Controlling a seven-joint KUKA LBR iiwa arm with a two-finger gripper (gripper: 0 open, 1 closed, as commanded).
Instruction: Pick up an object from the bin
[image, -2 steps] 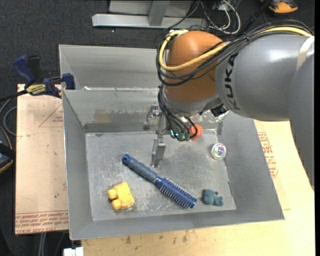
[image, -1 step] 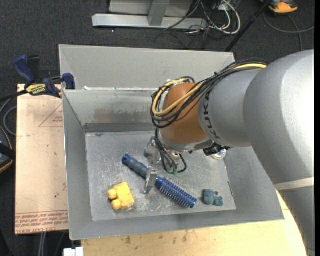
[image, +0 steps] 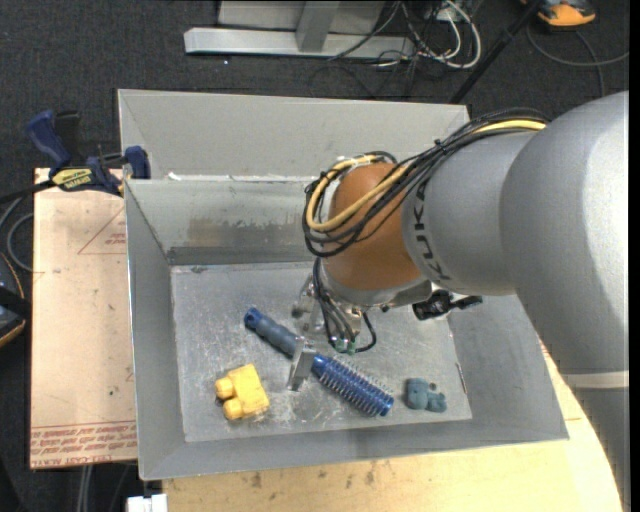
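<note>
Blue brush lies diagonally, handle upper-left, bristles lower-right.

Grey metal bin with blue brush, yellow block, small blue-grey lump

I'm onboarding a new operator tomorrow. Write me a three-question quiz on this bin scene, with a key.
1. True or false: in the camera view, the yellow block lies left of the blue brush.
2. Which thing is the gripper closest to? A) yellow block B) blue brush C) small blue-grey piece
3. How many loose things lie in the bin?
Key: 1 true; 2 B; 3 three.
</note>
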